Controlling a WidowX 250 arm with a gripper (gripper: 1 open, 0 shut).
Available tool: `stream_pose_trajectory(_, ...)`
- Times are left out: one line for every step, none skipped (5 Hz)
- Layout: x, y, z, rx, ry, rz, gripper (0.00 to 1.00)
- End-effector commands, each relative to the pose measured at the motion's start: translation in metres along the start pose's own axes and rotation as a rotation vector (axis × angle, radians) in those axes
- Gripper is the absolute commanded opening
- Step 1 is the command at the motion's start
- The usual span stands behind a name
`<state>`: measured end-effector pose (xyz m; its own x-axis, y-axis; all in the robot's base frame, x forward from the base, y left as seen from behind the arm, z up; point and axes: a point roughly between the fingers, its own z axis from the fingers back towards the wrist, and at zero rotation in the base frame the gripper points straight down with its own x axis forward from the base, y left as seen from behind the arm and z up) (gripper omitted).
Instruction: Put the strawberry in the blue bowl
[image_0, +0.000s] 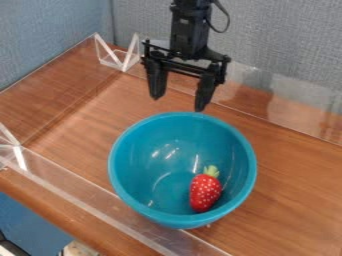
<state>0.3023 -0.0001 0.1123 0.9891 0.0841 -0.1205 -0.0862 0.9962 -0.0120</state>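
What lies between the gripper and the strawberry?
Only the blue bowl's far rim and inner wall separate the gripper from the strawberry in the camera view.

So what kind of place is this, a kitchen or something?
More likely a robot test bench than a kitchen: a wooden tabletop fenced by clear plastic walls, a black gripper overhead, and a toy-like strawberry in a blue bowl.
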Motion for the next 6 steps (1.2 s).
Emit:
stream_pose_trajectory(0.004,0.005,0.027,-0.019,-0.107,0.073,1.00)
stream_pose_trajectory(0.002,0.006,0.025,-0.030,-0.114,0.125,1.00)
stream_pose_trajectory(-0.002,0.005,0.024,-0.037,-0.118,0.162,1.00)
stream_pose_trajectory(-0.005,0.002,0.039,-0.035,-0.117,0.146,1.00)
stream_pose_trajectory(-0.007,-0.001,0.054,-0.033,-0.118,0.130,1.00)
stream_pose_trajectory(-0.021,-0.006,0.042,-0.015,-0.111,0.018,1.00)
